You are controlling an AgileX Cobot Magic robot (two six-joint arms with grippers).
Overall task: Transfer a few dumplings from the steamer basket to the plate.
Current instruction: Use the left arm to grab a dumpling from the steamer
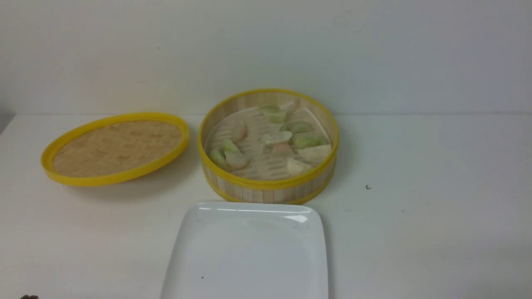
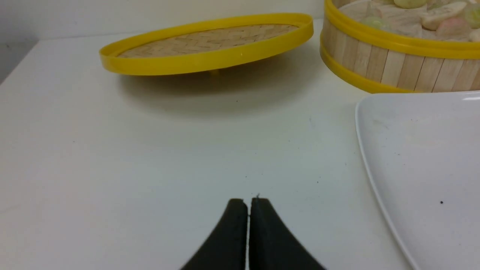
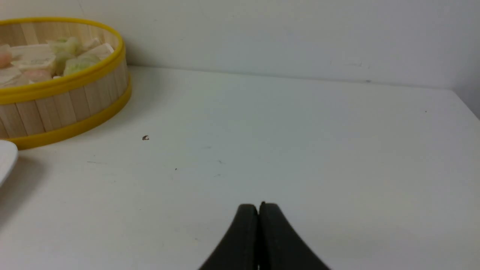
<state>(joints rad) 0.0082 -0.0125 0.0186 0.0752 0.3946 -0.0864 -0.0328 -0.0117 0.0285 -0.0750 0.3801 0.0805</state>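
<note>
You have moved nothing yet: the dumplings (image 1: pixel 276 137) all lie in the steamer basket (image 1: pixel 266 182), ahead of and between your left fingers (image 2: pixel 243 210) and right fingers (image 3: pixel 255 213). Both are clenched on nothing. The plate (image 1: pixel 249 257), nearer them, is bare.

The round bamboo-slat steamer basket (image 1: pixel 266 193) has pale beige slats and yellow rims. Its small crescent dumplings (image 1: pixel 307 140) are pale green, whitish and pinkish. The shallow woven lid (image 1: pixel 116 145) is tan herringbone, yellow-rimmed. The glossy square plate (image 1: pixel 249 253) is white.
</note>
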